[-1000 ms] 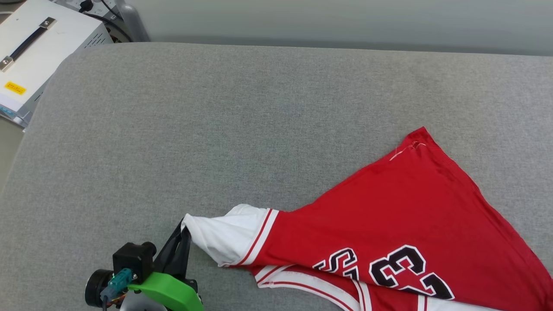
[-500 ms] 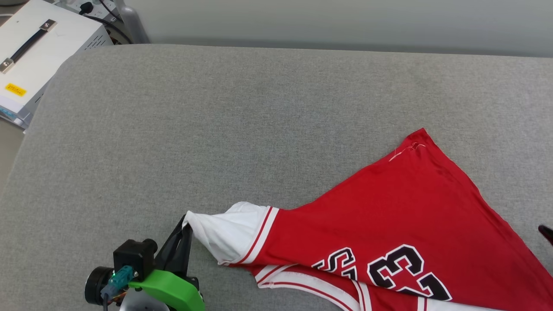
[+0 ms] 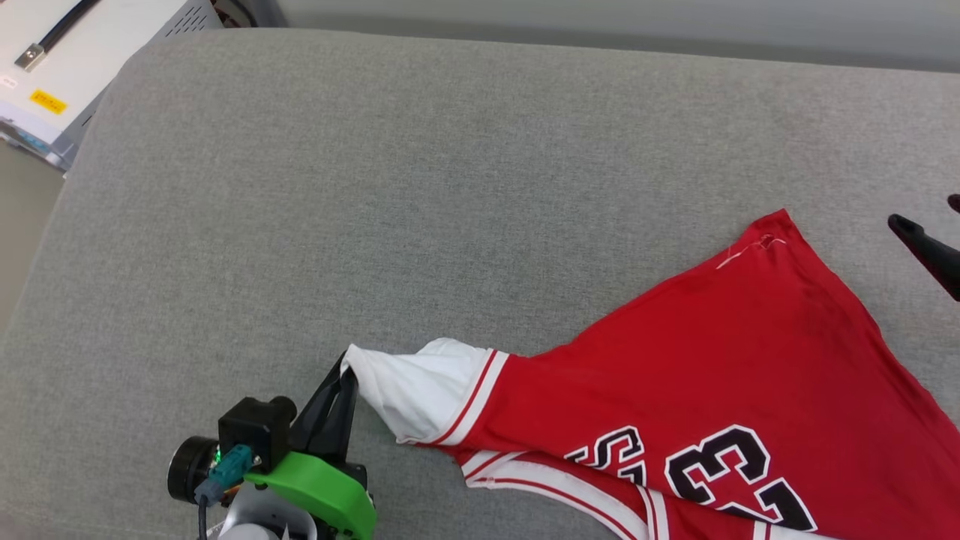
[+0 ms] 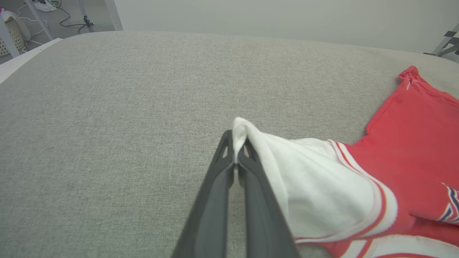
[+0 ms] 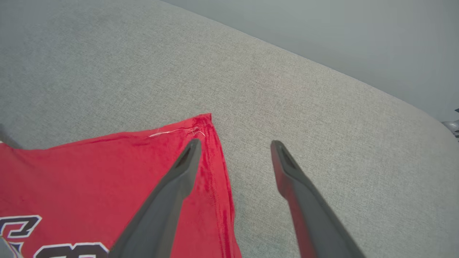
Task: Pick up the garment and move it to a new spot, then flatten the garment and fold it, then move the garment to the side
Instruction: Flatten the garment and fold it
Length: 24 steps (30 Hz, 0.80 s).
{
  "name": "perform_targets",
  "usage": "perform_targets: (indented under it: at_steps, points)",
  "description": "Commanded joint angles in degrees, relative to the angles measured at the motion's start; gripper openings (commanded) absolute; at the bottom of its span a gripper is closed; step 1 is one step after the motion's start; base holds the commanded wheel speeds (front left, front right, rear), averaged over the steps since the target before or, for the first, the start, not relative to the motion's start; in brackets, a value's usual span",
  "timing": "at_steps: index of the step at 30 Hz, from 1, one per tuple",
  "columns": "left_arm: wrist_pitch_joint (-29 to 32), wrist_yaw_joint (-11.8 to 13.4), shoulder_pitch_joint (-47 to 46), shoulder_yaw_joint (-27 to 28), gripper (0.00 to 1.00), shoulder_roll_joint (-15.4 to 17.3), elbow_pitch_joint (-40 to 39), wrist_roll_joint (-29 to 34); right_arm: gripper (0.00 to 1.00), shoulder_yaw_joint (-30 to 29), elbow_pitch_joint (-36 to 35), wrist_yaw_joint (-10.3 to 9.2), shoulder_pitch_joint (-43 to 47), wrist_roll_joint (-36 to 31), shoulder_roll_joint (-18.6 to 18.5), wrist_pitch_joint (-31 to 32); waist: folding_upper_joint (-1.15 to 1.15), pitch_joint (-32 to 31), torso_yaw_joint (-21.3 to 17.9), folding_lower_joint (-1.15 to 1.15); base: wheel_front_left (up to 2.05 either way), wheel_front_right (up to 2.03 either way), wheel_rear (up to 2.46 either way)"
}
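Against the earlier frames, my head has turned, so the whole scene in the head view sits further right. One of my right fingers (image 3: 926, 251), a mere tip at 4 o'clock half a second ago, now stands higher at the 3 o'clock edge. The shirt (image 3: 720, 360) keeps its lie on the grey worktop (image 3: 375, 187).

At 7 o'clock, my left jaws are shut tight on the tip of the white sleeve (image 3: 420, 390). The cloth is pinched between my two dark left fingers (image 4: 215, 200) and drawn to a point toward 9 o'clock. In the left wrist view, a little sleeve cloth pokes out past the fingertips.

My right jaws stand wide apart and hold nothing. In the right wrist view, one finger is over the red hem just short of the far corner (image 5: 204, 122), where a loose white thread shows, and the other is over bare worktop. I cannot tell whether either touches.

The shirt lies print side up, spread from 6 to 4 o'clock of the head view and running off the bottom edge. Its black, white-outlined "23" is at 5 o'clock.

A white box (image 3: 67, 52) with a black handle stands beyond the worktop at 10 o'clock.
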Motion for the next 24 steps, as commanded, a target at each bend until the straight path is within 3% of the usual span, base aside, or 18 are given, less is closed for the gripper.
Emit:
perform_targets:
  at_steps: [1,8,13,24]
  points:
    - [-0.1,-0.4,-1.4,-0.2,0.0,-0.2,-0.1,0.7,1.0,1.3,1.4,-0.03,-2.4,-0.6,0.8,1.3,0.25,1.7,1.5,0.0,0.0,0.0,0.0]
    - [-0.4,-1.1,-4.2,-1.2,0.0,-1.3,0.0,1.3,1.0,8.0,11.6,-0.03,-12.5,-1.1,4.4,8.1,0.25,4.4,3.7,0.0,0.0,0.0,0.0]
    - [-1.0,-1.8,-5.8,-1.8,0.0,-2.1,0.9,1.4,1.0,10.8,18.6,-0.03,-17.4,-1.2,6.5,8.8,0.25,6.5,5.2,0.0,0.0,0.0,0.0]
    - [-2.4,-3.1,-8.1,-2.0,0.0,-3.1,3.8,1.3,1.0,20.6,27.6,-0.03,-17.8,0.9,8.4,9.2,0.25,8.9,6.9,0.0,0.0,0.0,0.0]
